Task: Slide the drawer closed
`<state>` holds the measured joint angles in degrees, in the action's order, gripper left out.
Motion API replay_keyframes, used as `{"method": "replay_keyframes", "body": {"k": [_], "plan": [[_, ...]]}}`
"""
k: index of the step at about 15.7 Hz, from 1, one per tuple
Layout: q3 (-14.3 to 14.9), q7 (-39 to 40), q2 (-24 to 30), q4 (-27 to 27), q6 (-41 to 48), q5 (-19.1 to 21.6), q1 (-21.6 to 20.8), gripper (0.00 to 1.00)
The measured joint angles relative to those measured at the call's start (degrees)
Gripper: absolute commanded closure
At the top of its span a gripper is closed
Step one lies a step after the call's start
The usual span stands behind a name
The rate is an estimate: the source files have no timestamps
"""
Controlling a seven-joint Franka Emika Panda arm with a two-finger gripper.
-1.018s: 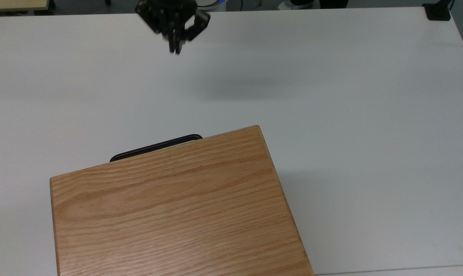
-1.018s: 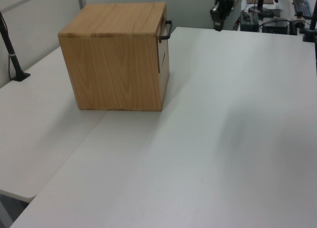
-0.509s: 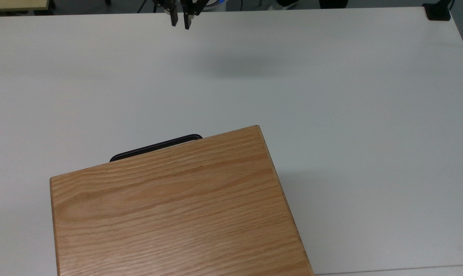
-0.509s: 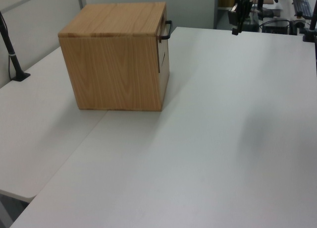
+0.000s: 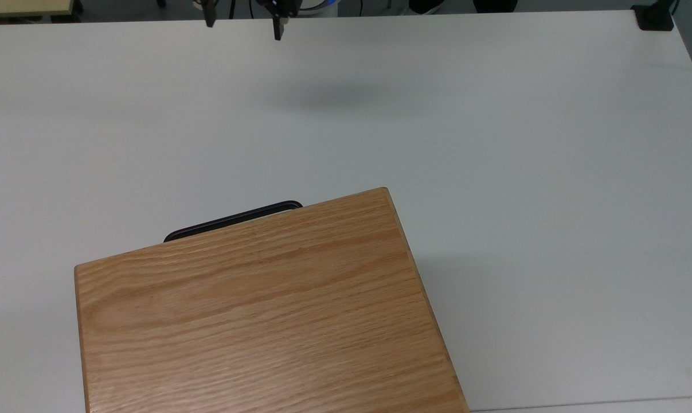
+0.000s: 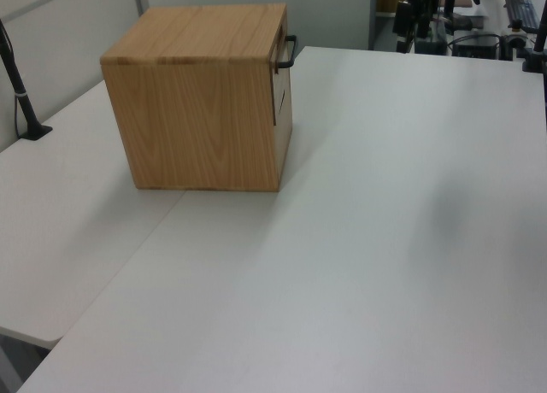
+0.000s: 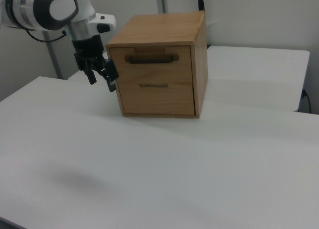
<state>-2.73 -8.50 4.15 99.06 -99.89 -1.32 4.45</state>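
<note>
Your hand (image 7: 99, 76), fingers spread and empty, hangs well off the drawer (image 7: 152, 57) front, whose handle (image 5: 231, 220) faces it.

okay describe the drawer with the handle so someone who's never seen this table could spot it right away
On the white table stands one oak cabinet. The drawer is the upper panel of its front face in the right view, shut nearly flush. Its long black bar handle sets it apart from the panel below, which has only a short, thin dark strip.

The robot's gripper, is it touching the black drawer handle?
Apart. In the top view the gripper hangs at the table's far edge, bare table before the handle.
</note>
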Motion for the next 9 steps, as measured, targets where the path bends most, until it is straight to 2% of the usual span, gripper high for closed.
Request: {"method": "replay_keyframes", "body": {"k": [3, 9], "plan": [[0.1, 3.5, -0.8, -2.4, 0.0, 0.0, 1.4, 0.00], [0.2, 3.8, -2.3, -5.3, 0.1, 0.0, 2.0, 0.00]]}}
